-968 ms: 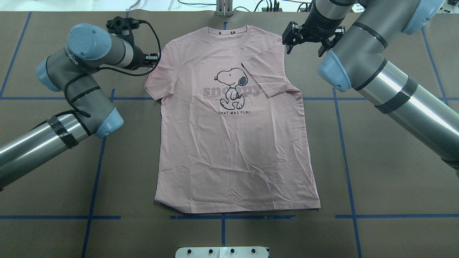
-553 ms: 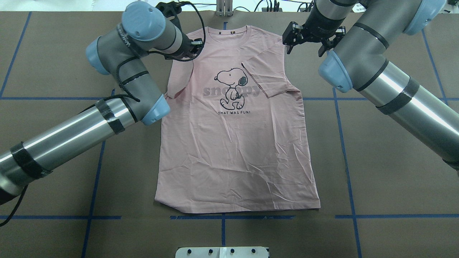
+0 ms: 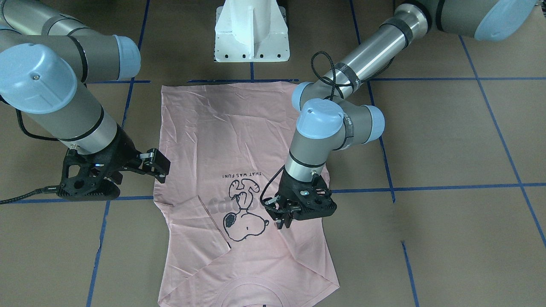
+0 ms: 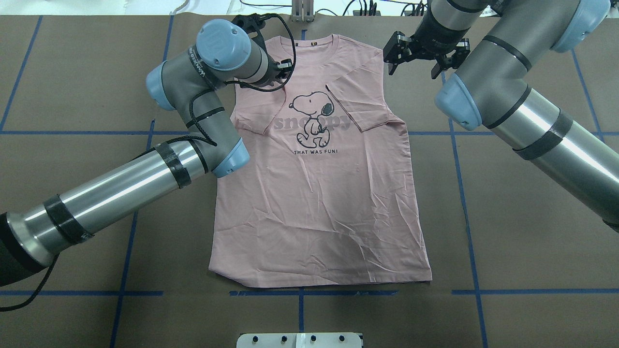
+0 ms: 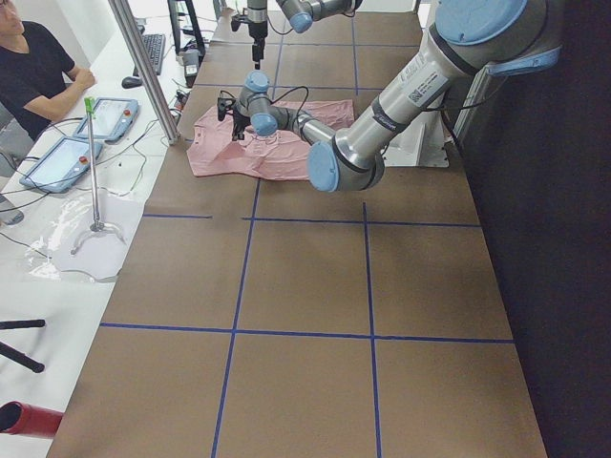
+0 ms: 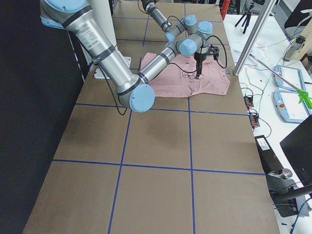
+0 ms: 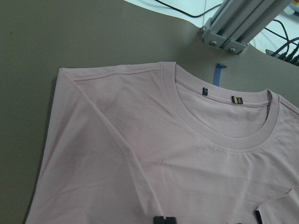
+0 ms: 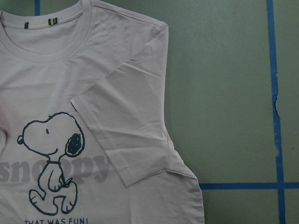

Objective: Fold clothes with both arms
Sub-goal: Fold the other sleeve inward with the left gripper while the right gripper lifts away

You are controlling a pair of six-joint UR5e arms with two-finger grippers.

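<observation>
T-shirt, creased pink jersey printed "snoopy" and "THAT WAS FUN!", lies flat on the brown table. I read left gripper opening above its sleeve, right gripper spread wide beside it.

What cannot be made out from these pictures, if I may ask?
Left gripper gap: its fingertips are cut off by the left wrist view's bottom edge; overhead, its own wrist hides them.
T-shirt collar: cut by the front-facing view's bottom edge.
Collar tags: lettering too small.
Right gripper: absent from its wrist view.
</observation>
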